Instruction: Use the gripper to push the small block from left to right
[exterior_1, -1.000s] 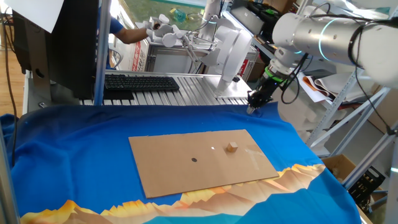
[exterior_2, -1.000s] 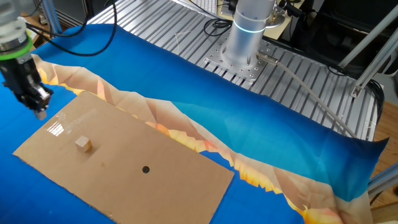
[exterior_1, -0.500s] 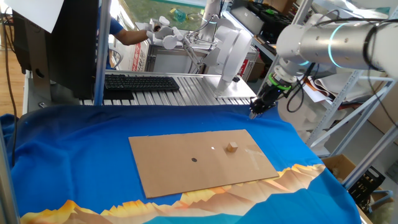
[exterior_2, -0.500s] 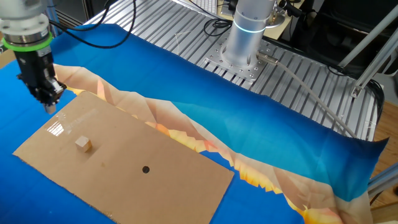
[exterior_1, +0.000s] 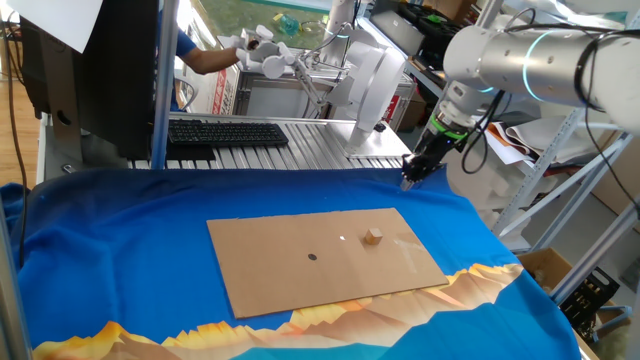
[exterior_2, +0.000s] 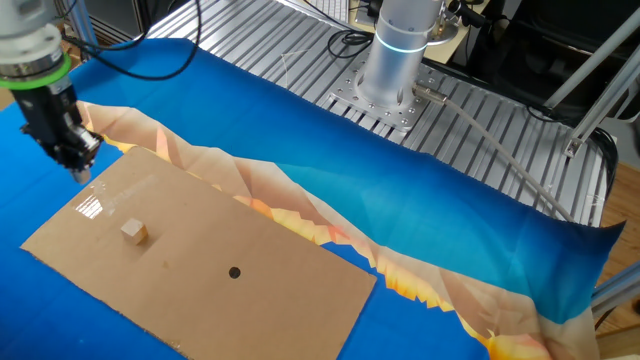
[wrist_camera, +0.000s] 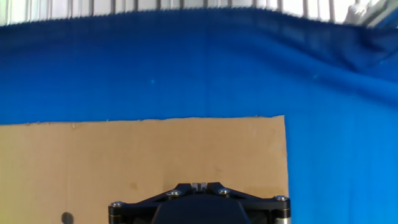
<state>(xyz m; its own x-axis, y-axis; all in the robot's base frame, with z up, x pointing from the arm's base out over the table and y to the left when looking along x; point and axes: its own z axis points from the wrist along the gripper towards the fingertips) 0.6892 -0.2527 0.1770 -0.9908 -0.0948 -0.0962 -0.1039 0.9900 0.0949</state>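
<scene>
The small block is a tiny tan cube that rests on the brown cardboard sheet, right of its middle. It also shows in the other fixed view. My gripper, black and pointed with a green ring above it, hangs high above the right part of the sheet, well apart from the block. In the other fixed view the gripper is over the sheet's corner. Its fingers are together and hold nothing. The hand view shows the gripper over the cardboard; the block is out of view there.
A small black dot marks the sheet left of the block. Blue cloth covers the table. A keyboard and ribbed metal table lie behind. The arm's base column stands at the far side. Shelving stands to the right.
The gripper has shifted a little above the right part of the sheet. The block has not moved.
</scene>
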